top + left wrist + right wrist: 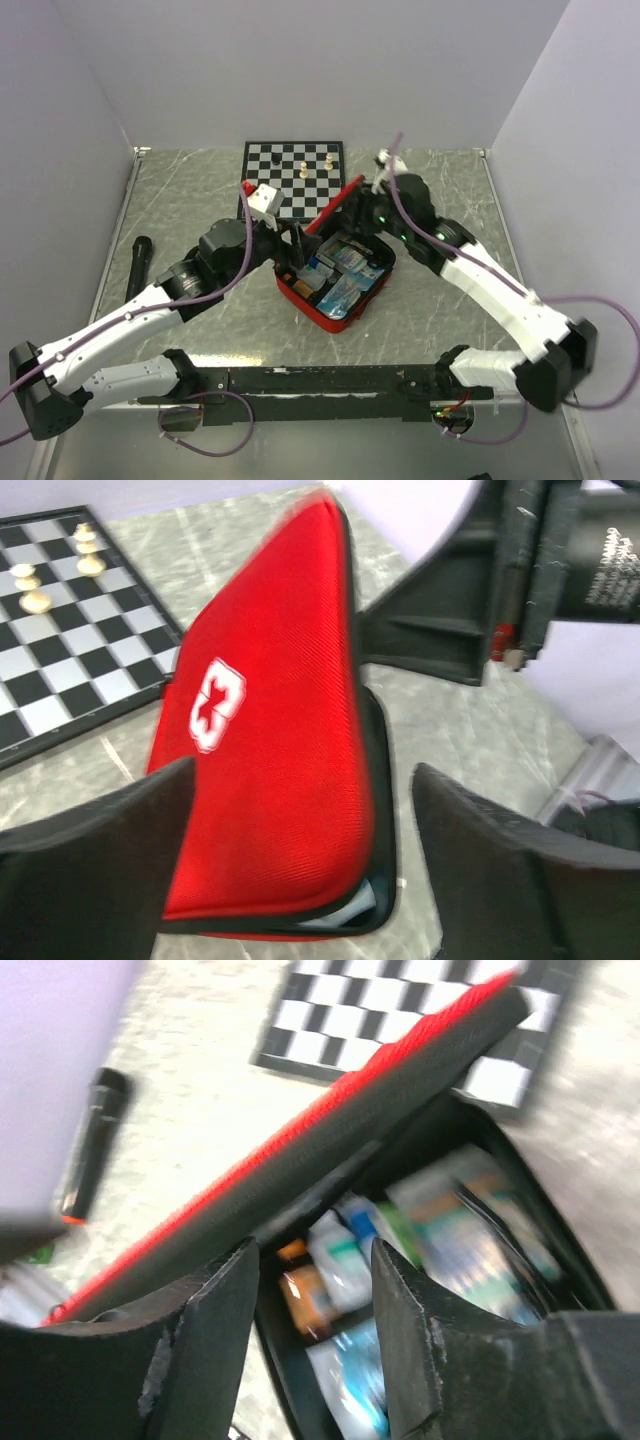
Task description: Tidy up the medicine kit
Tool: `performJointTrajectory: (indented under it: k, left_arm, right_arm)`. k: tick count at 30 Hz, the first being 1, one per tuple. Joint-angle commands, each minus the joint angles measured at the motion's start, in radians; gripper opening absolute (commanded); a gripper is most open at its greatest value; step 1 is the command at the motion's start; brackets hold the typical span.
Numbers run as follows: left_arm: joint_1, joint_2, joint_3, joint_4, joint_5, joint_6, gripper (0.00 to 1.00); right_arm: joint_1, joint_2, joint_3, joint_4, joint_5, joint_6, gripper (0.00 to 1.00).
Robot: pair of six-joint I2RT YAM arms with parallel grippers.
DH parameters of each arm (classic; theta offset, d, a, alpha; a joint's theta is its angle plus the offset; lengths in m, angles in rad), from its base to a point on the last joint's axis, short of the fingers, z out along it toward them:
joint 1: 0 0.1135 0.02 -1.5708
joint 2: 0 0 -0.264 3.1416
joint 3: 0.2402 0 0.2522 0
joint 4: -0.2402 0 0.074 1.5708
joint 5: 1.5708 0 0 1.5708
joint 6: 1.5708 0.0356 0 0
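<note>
Two arms, left arm [110, 335] and right arm [500, 290]: white shells on the long links, black housings at the joints, black base blocks [40, 400] at the ends. Purple cables [600, 310] strung along both, hanging in loose loops near the bases. Small green light [385, 215] on the right arm's black forearm; white lettering [610, 560], too blurred to read, on that housing. Left gripper [300, 870] and right gripper [312, 1330] matte black, with broad wedge-shaped fingers [215, 1350] and pale scuffs along the edges.
</note>
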Motion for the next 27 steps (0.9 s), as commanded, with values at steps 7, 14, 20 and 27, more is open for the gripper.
performJointTrajectory:
  k: [7, 14, 20, 27]
  left_arm:
    - [-0.006, -0.225, -0.015, -0.046, -0.049, -0.094, 0.96]
    - [-0.006, -0.285, -0.113, -0.129, -0.236, -0.22, 0.96]
    - [-0.006, -0.323, -0.268, -0.145, -0.262, -0.418, 0.96]
    - [0.067, -0.347, -0.362, -0.035, -0.305, -0.432, 0.96]
  right_arm:
    - [0.004, -0.408, -0.183, -0.164, 0.324, 0.017, 0.6]
    - [0.003, -0.41, -0.315, -0.192, 0.33, 0.052, 0.63]
    - [-0.055, -0.345, -0.429, -0.064, 0.205, 0.098, 0.69]
    - [-0.092, -0.305, -0.458, -0.039, 0.095, 0.135, 0.69]
